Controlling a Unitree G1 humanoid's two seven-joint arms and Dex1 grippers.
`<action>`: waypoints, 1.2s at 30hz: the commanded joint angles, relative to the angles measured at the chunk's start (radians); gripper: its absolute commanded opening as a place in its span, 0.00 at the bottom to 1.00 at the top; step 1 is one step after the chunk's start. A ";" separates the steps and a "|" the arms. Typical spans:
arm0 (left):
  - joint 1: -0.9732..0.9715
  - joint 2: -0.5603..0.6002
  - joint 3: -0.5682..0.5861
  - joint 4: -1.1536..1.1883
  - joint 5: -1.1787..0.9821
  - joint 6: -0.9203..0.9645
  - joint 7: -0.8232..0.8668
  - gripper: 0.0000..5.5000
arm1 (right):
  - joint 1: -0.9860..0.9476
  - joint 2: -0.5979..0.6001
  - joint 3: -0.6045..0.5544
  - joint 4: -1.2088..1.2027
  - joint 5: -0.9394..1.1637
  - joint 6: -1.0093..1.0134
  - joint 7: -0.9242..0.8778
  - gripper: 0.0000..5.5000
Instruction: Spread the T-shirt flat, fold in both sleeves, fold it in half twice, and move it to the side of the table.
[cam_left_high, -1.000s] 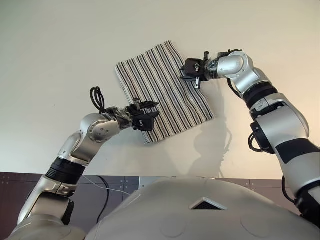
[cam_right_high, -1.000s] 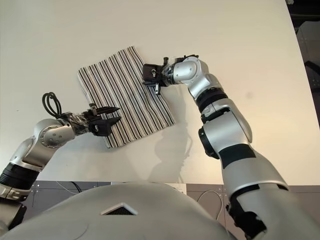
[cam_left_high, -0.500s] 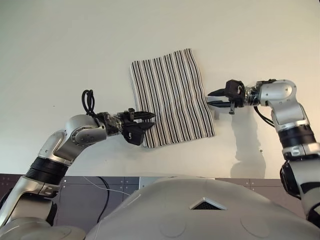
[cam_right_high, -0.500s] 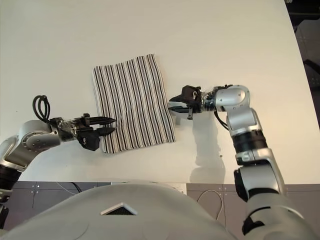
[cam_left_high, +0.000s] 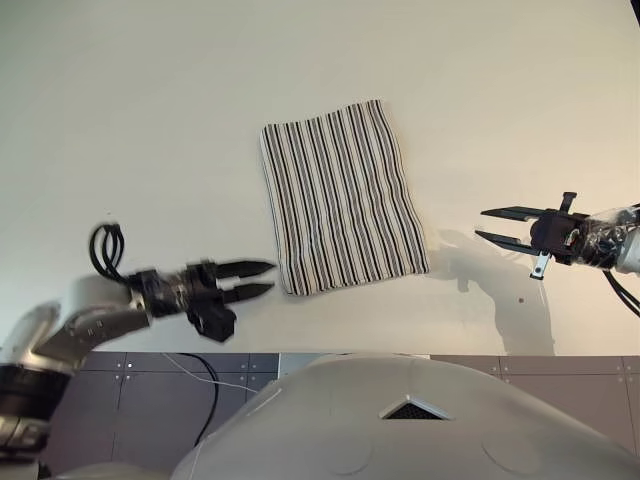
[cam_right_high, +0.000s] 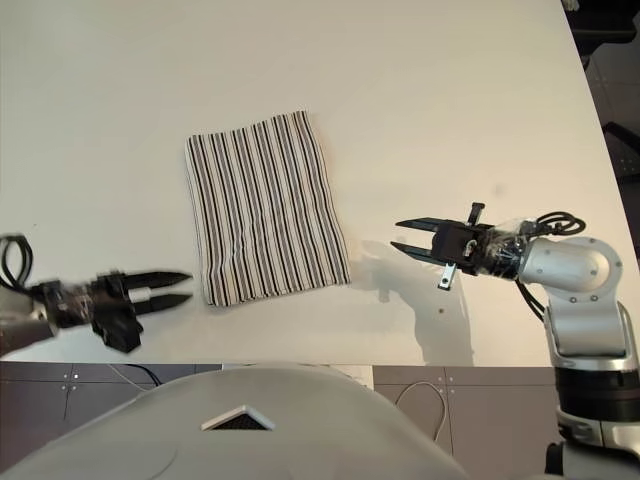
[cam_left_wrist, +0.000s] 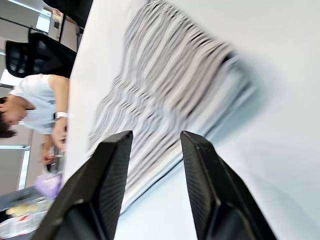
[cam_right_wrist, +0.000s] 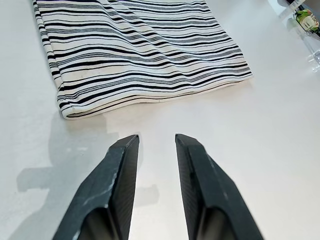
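**Striped shirt let go, both arms pulled clear**

Striped T-shirt (cam_left_high: 342, 197) lies as a compact folded rectangle on the white table (cam_left_high: 150, 120), long side running roughly 12 to 6 o'clock, bottom hem near the table's front edge. A second ago both grippers were on its edges. Now the left gripper (cam_left_high: 268, 277) hangs at the shirt's 7 o'clock, just off the corner, fingers parted and empty. The right gripper (cam_left_high: 482, 223) sits out at 4 o'clock, well apart from the cloth, fingers likewise spread. The shirt has not stirred in the last half second. Folding looks finished (no sleeves showing). Whether this spot counts as the side is unclear.
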 joint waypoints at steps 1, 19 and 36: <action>0.054 -0.075 0.019 -0.028 0.131 0.078 0.038 0.44 | 0.016 -0.003 0.012 -0.018 -0.016 -0.016 -0.033 0.24; -0.056 -0.148 -0.086 0.049 0.297 0.116 0.109 0.32 | -0.006 -0.021 0.095 -0.044 -0.029 -0.062 -0.056 0.24; -0.147 -0.076 -0.164 0.037 -0.049 0.130 -0.080 0.02 | -0.074 0.041 0.311 0.257 -0.483 -0.689 -0.274 0.35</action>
